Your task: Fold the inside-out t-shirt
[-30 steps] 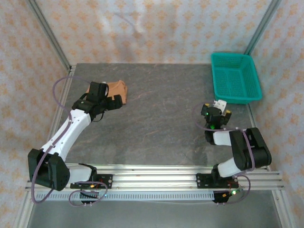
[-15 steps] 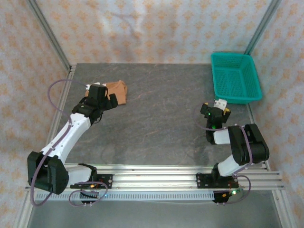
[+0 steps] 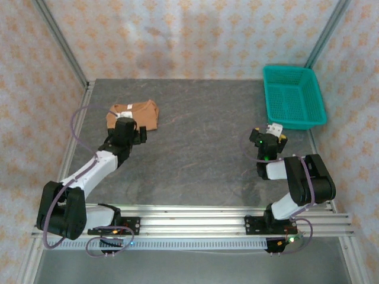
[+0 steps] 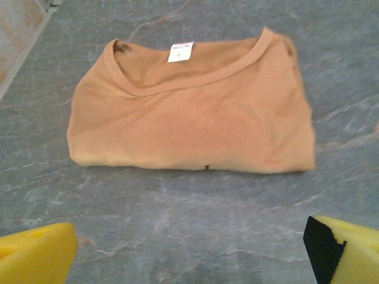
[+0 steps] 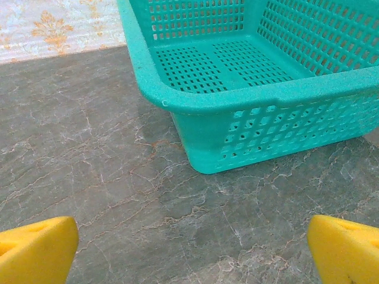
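On the far left part of the table point(image 3: 201, 154), the inside-out t-shirt point(image 4: 189, 124) is lying as a compact, flat packet, with its collar and the small white label point(image 4: 180, 52) facing up at the far side. The left hand point(image 4: 189, 253) is hovering just on the near side of it, with the 2 yellow fingers point(image 4: 35, 251) standing wide apart and holding nothing. The cloth is not touching them. The right hand point(image 5: 189, 248) is waiting at the right side, also wide and empty, and it is pointing at the green basket point(image 5: 266, 130), which is standing near it.

I am judging that the folding is almost finished, or finished. The danger is now coming from any further contact. If the left hand is going forward low, 1 finger could be catching the near folded edge and lifting only the top layer, so the packet would be opening again. The cloth is soft and the layers are lying loose, so a small push could also be sliding them out of line. On the right, a careless move could be bumping the basket.
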You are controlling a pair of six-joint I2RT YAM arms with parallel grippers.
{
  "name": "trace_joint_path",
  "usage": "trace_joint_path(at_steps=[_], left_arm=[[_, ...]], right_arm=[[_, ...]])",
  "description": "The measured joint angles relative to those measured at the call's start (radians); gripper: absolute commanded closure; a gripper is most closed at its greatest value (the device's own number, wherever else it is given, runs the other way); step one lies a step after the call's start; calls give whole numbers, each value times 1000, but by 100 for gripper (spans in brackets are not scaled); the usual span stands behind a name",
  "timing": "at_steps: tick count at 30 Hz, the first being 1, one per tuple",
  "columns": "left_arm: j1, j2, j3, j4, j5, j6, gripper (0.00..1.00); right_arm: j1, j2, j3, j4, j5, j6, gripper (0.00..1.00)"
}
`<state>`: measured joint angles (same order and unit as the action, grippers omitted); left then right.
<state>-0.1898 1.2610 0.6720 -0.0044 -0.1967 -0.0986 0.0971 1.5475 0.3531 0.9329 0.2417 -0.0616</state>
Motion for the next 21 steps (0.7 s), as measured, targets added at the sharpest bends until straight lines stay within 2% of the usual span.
trace_joint_path(at_steps=[5, 11, 16, 21], left_arm=[[3, 20, -251, 311, -2, 144, 0], [54, 140, -285, 578, 14, 175, 0], [95, 231, -283, 692, 15, 152, 0], [98, 234, -280, 729, 16, 141, 0]], right_arm=[[0, 0, 0, 0, 0, 0, 1], [0, 0, 0, 0, -2, 0, 1], [0, 0, 0, 0, -4, 0, 1], [0, 0, 0, 0, -3, 0, 1]])
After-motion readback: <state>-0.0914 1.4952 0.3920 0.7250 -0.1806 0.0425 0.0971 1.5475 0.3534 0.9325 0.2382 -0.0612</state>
